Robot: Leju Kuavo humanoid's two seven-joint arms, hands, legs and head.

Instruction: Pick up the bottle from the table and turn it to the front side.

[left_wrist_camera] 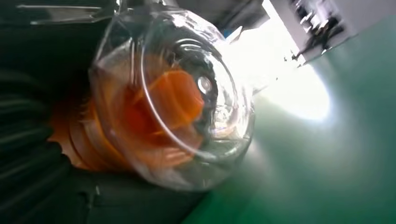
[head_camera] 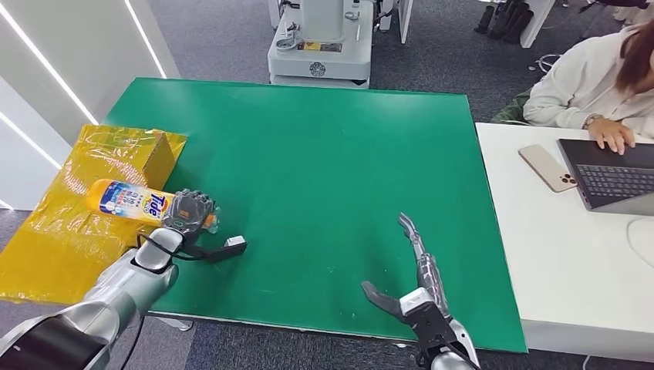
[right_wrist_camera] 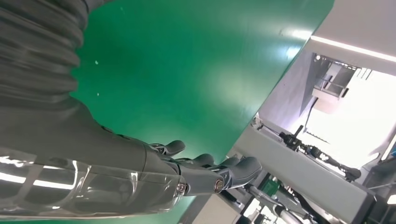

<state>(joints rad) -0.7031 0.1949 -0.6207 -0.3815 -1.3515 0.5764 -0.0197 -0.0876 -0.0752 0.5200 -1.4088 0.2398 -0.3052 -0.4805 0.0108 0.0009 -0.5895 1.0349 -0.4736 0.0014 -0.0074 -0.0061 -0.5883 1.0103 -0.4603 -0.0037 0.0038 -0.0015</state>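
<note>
Left robot hand [head_camera: 189, 210] grips the Tide detergent bottle [head_camera: 127, 200] lying sideways at the green tabletop's [head_camera: 324, 154] left edge, so pickup looks underway and turning remains, while the right robot hand [head_camera: 416, 262] hovers spread, holding nothing.

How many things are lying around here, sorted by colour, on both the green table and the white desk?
Yellow or orange: 2, the Tide bottle held by the left hand, and the yellow-wrapped box.
Dark grey: 1, the laptop.
Pale pink: 1, the phone.
Total: 4. The right hand holds nothing.
</note>
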